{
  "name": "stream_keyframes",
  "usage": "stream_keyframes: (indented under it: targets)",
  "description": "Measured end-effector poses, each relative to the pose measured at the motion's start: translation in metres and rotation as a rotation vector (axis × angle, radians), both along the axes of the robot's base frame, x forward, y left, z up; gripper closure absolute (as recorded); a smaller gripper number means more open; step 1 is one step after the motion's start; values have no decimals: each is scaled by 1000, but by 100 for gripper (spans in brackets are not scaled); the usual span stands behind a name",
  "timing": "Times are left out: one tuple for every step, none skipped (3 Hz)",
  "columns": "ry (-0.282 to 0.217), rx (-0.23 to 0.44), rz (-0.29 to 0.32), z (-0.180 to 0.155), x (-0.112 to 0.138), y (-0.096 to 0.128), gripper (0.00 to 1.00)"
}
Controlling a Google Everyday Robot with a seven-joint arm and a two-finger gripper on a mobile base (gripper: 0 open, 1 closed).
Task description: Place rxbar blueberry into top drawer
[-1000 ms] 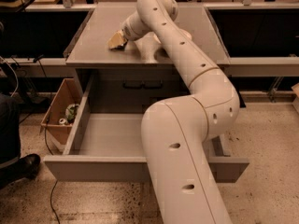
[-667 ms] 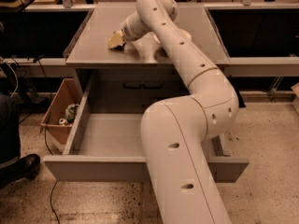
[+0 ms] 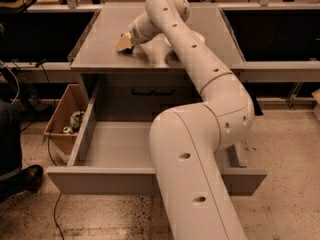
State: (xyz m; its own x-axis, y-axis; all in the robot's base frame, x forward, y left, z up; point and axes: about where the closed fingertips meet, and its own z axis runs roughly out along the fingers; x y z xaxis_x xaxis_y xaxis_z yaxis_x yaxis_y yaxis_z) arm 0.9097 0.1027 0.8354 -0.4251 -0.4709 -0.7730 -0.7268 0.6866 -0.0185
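Observation:
My gripper (image 3: 125,43) is low over the left middle of the grey cabinet top (image 3: 100,39), its tan tip close to the surface. The rxbar blueberry does not show; it is hidden by the gripper or out of view. The top drawer (image 3: 100,180) is pulled wide open below the cabinet top, and the part of its grey floor that shows is bare. My white arm crosses the drawer's right half and hides it. A white round bowl (image 3: 199,37) peeks out behind the arm on the cabinet top.
A grey panel with dark handles (image 3: 152,91) sits behind the open drawer. A cardboard box (image 3: 62,118) with small items stands on the floor at left. A person's leg and black shoe (image 3: 22,179) are at the far left. Dark shelves flank the cabinet.

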Motion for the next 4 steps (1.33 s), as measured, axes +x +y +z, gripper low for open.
stream_keyframes:
  targets:
    - [-63, 15, 20, 38, -16, -35, 100]
    - [-164, 56, 66, 110, -66, -72, 100]
    - [-179, 86, 139, 133, -134, -98, 100]
    - [-75, 154, 209, 107, -211, -130, 100]
